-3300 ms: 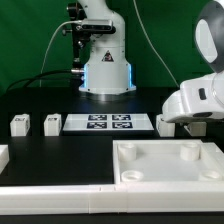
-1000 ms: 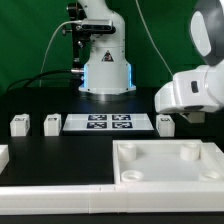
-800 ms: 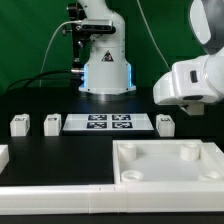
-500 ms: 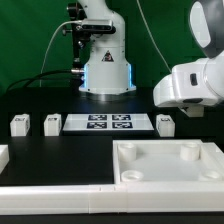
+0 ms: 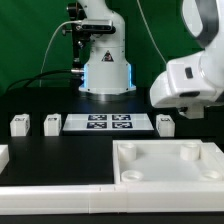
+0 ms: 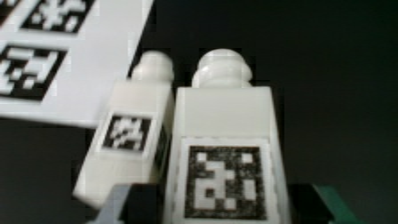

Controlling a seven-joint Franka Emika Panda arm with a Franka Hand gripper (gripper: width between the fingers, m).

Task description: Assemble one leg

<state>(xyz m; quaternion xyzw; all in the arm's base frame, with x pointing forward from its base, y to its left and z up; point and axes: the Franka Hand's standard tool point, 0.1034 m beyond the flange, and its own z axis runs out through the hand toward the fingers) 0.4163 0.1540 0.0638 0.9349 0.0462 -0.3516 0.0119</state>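
Pincer (image 6: 231, 202) is gripping the small white plastic cuboid leg (image 6: 222, 130), jaws narrow, dark fingers pressing on its two long sides. The leg is smooth and matte, with a rounded peg end and a black-and-white square tag on its face. The arm is partly hiding that leg in the exterior view.

Second leg (image 6: 128, 120), same shape, is lying on the matte black tabletop (image 5: 70, 150) near the held one, at 3 o'clock of the thin flat white marker board (image 5: 108, 123). Third leg (image 5: 19, 124) and fourth leg (image 5: 52, 123) are sitting at the board's 9 o'clock. Large white square panel with round corner sockets (image 5: 160, 172) is lying at its 5 o'clock.

Versus the earliest frame, the glossy white rounded arm housing (image 5: 195, 80) is now sitting higher, toward 12 o'clock. The tabletop legs are staying put.
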